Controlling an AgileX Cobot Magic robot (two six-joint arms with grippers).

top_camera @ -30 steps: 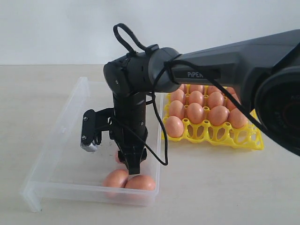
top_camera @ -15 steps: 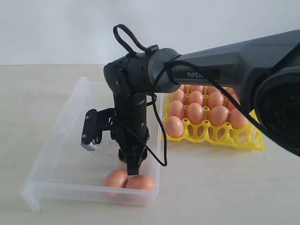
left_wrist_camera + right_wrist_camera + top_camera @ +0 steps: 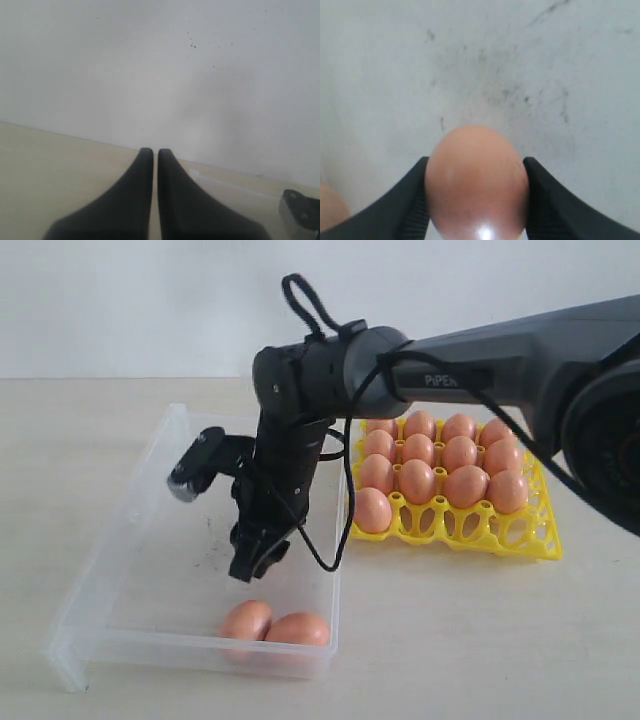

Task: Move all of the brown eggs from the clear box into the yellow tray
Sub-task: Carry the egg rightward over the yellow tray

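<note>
clear box point(image 3: 150, 570) mostly bare, brown eggs point(image 3: 298, 628) at near wall

We see plain off-white wall point(image 3: 120, 300) across back of scene, smooth, evenly toned. Below it, light beige tabletop point(image 3: 450, 640), matte, meeting wall in straight horizontal line. Light soft and even; we note only faint, diffuse shadows on tabletop. In left wrist view we find pale wall again, there with scatter of small dark specks point(image 3: 192, 46) and broad dim shadow patch point(image 3: 220, 112) near them. Beige surface adjoins wall in that view too, junction line running at slant.
</note>
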